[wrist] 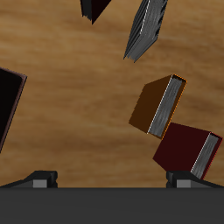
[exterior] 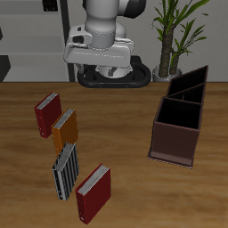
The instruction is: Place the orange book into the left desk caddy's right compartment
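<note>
The orange book point(exterior: 64, 129) stands on the table between a dark red book point(exterior: 47, 114) and a grey-and-black striped book point(exterior: 64, 169). It also shows in the wrist view point(wrist: 157, 105), with pale page edges. The desk caddy point(exterior: 176, 134), dark reddish-brown with dividers, stands across the table; one edge of it shows in the wrist view point(wrist: 7, 105). My gripper point(exterior: 107, 71) hangs high near the robot base, well back from the books, touching nothing. In the wrist view the gripper point(wrist: 114, 179) is open and empty, fingertips point(wrist: 39, 178) wide apart.
A second dark red book point(exterior: 93, 191) stands near the table's front edge. The reddish-brown caddy's rear compartments are black inside. A potted plant point(exterior: 174, 36) is beyond the table's back. The dark red book point(wrist: 188, 147) and striped book point(wrist: 144, 31) flank the orange one.
</note>
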